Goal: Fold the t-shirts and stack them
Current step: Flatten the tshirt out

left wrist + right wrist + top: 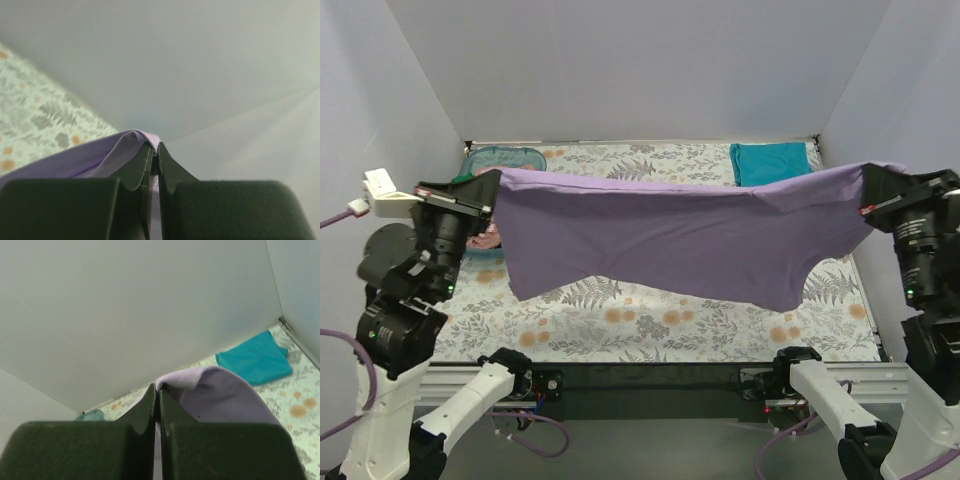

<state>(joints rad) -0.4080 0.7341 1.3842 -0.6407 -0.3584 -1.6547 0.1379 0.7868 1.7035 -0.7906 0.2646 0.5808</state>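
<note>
The lavender t-shirt (670, 240) is held stretched across mid-frame, its top corners pinched in the closed left gripper (155, 159) and right gripper (157, 395). Soft, light cloth: sagging is expected, so edges are best gripped.

Left arm (415, 300) and right arm (925, 260): black upper joints, white lower shells. Purple cables (338, 218) trail beside the bases. Fingers (136, 171) dark, wedge-shaped, matte.

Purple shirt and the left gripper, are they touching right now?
Touching. In the left wrist view the left gripper is shut on an edge of the purple shirt, with the cloth pinched right at its tip.
</note>
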